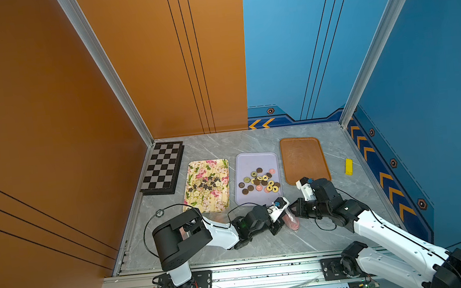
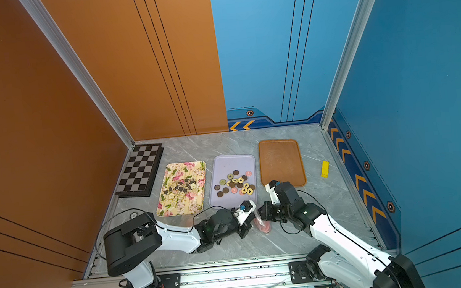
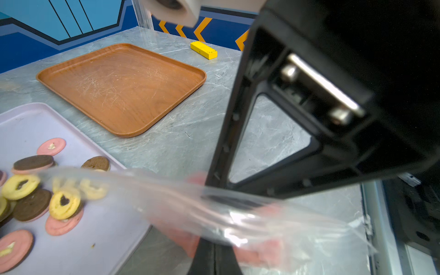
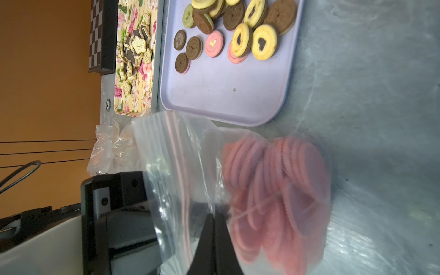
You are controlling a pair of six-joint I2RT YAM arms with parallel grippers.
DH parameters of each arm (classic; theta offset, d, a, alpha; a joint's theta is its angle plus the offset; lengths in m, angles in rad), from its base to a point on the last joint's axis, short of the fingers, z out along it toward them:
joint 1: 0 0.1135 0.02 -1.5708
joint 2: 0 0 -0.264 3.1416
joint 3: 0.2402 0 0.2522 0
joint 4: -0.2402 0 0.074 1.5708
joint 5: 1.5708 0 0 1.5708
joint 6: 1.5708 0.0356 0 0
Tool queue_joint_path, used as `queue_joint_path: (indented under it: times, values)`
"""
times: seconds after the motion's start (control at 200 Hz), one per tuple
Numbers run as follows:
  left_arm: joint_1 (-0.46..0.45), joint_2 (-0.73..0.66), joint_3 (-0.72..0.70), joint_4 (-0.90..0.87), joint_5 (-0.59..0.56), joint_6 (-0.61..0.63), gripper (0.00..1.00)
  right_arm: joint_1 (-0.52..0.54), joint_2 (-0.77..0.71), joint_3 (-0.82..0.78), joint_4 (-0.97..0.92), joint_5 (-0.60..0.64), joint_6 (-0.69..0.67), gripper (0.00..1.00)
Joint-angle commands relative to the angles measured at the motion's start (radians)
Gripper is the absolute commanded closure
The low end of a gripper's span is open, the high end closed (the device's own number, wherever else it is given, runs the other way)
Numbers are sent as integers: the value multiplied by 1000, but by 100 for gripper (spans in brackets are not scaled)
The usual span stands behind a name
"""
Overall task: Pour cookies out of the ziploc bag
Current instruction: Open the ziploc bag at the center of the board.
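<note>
The clear ziploc bag (image 1: 292, 221) (image 2: 263, 224) hangs just above the table between my two grippers, in front of the lilac tray (image 1: 256, 159). It holds several flat pink cookies (image 4: 278, 190). My left gripper (image 1: 283, 222) (image 3: 215, 252) is shut on the bag's film (image 3: 214, 214) from the left. My right gripper (image 1: 295, 212) (image 4: 213, 221) is shut on the film near the zip strip (image 4: 181, 154), facing the left one. Round brown, yellow and pink cookies (image 1: 260, 180) lie loose on the lilac tray. Star cookies (image 1: 205, 183) lie on the floral tray (image 1: 208, 164).
A bare brown tray (image 1: 304, 157) sits right of the lilac one, its near corner under my right wrist. A yellow block (image 1: 349, 166) lies by the right wall and a chessboard (image 1: 162, 168) at the back left. A crumpled clear bag (image 4: 112, 147) lies near the floral tray.
</note>
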Motion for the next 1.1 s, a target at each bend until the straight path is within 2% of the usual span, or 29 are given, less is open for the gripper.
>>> queue_joint_path:
  times: [0.0, 0.19, 0.22, 0.245, 0.265, 0.295, 0.42, 0.466, 0.576, 0.826, 1.096]
  values:
    - [-5, -29, -16, 26, -57, -13, 100, -24, -48, -9, -105, 49, -5, 100]
    - [-2, -34, -41, 27, -62, -29, 100, -35, -31, -8, -131, 55, -39, 100]
    - [-3, -34, -39, 27, -62, -30, 100, -35, -17, -10, -123, 47, -42, 90]
    - [-3, -33, -39, 27, -62, -29, 100, -35, -5, -12, -115, 38, -44, 88]
    - [-3, -33, -38, 27, -62, -29, 100, -33, 4, -14, -108, 30, -45, 89]
    - [-3, -31, -36, 27, -62, -28, 100, -31, 15, -13, -107, 28, -47, 100]
    - [-3, -37, -38, 27, -67, -27, 100, -28, 0, -14, -103, 48, -48, 100]
    - [-1, -39, -41, 26, -67, -27, 100, -29, -13, -13, -101, 43, -49, 77]
    - [-2, -38, -46, 26, -68, -28, 100, -27, -14, -15, -100, 14, -53, 58]
    - [-4, -33, -41, 26, -67, -34, 100, -1, 23, -48, 18, -36, -16, 50]
    - [-5, -39, -43, 26, -65, -36, 100, 40, 106, -22, 119, -48, -6, 53]
